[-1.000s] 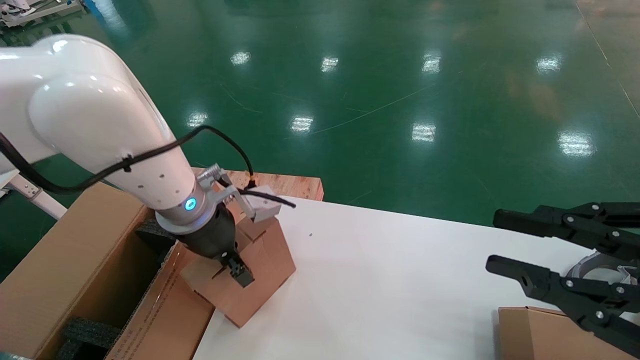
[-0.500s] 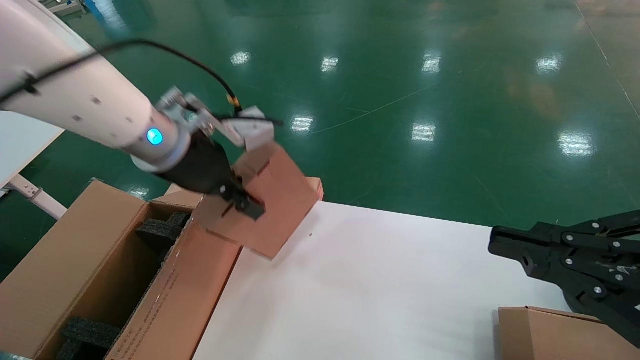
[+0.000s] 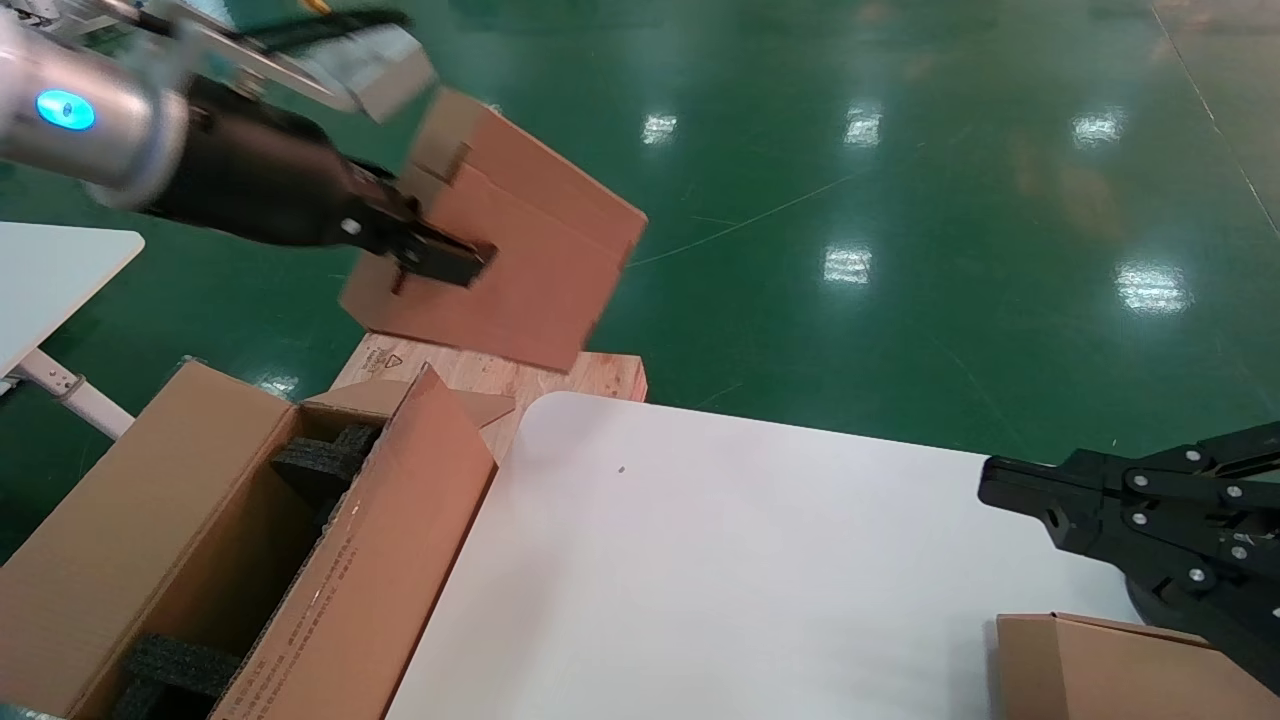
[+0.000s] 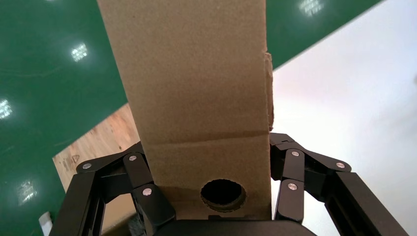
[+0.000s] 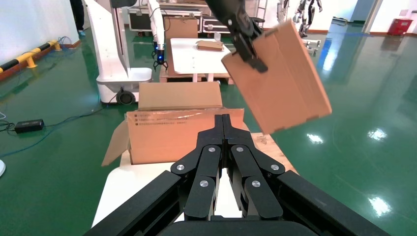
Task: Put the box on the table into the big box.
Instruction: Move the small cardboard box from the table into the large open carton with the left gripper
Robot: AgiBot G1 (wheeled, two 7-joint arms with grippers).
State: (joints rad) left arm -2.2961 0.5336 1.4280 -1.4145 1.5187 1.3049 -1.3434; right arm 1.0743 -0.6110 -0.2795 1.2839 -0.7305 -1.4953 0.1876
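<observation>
The small reddish-brown box (image 3: 520, 260) hangs tilted in the air, high above the far left corner of the white table (image 3: 750, 560). My left gripper (image 3: 440, 255) is shut on it, one finger on each side wall. In the left wrist view the box (image 4: 196, 88) fills the space between the left gripper's (image 4: 206, 147) fingers. The big box (image 3: 200, 540) stands open below and to the left, with black foam (image 3: 320, 460) inside. My right gripper (image 3: 1000, 480) hovers shut and empty over the table's right side. From the right wrist view, the right gripper (image 5: 222, 120) points at the big box (image 5: 177, 132) and the lifted box (image 5: 280, 78).
A paler tan cardboard box (image 3: 1090, 670) lies at the near right of the table, under my right arm. A wooden pallet (image 3: 500, 370) sits behind the big box. A smaller white tabletop (image 3: 50, 270) is at the far left. Green floor lies beyond.
My left gripper has lifted the box off the table, up and toward the far left. My right gripper has gone from open to shut.
</observation>
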